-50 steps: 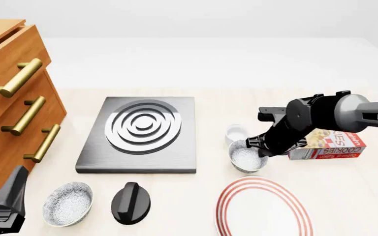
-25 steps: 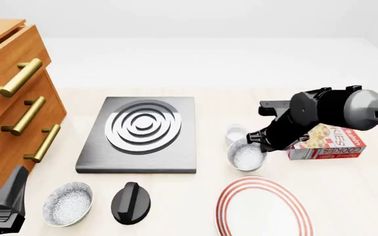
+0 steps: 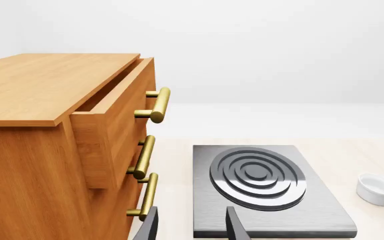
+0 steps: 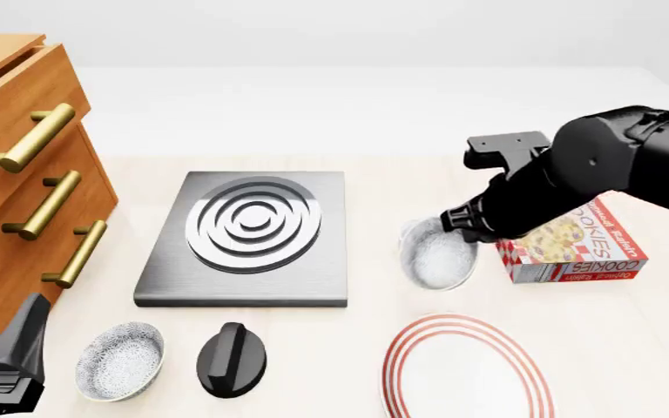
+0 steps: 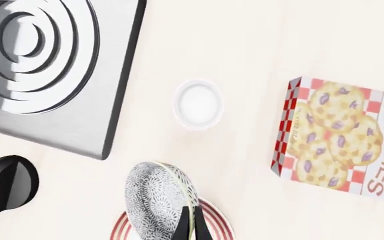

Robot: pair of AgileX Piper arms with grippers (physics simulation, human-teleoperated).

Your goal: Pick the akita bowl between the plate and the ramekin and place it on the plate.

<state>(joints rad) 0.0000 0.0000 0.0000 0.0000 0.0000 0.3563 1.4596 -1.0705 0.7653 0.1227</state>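
Note:
My right gripper [image 4: 462, 226] is shut on the rim of the akita bowl [image 4: 437, 256], which hangs tilted above the table with its speckled inside facing the front camera. The right wrist view shows the akita bowl [image 5: 157, 196] on edge, pinched by my right gripper [image 5: 190, 224], with the red-ringed plate [image 5: 216, 221] just beneath. In the front view the plate [image 4: 399, 370] lies nearer than the bowl. The white ramekin [image 5: 198, 104] stands on the table beyond the bowl; in the front view the bowl hides it. My left gripper [image 3: 192, 230] is open and holds nothing, far left by the drawers.
A cookie box [image 4: 573, 248] lies right of the held bowl. A grey stove plate [image 4: 247, 235] sits mid-table. A second speckled bowl [image 4: 119, 360] and a black knob [image 4: 233, 359] are at the front left. A wooden drawer cabinet [image 4: 21, 174] stands at the left.
My right gripper has risen with the akita bowl, lifting it off the table and tilting it more. The left arm has not moved.

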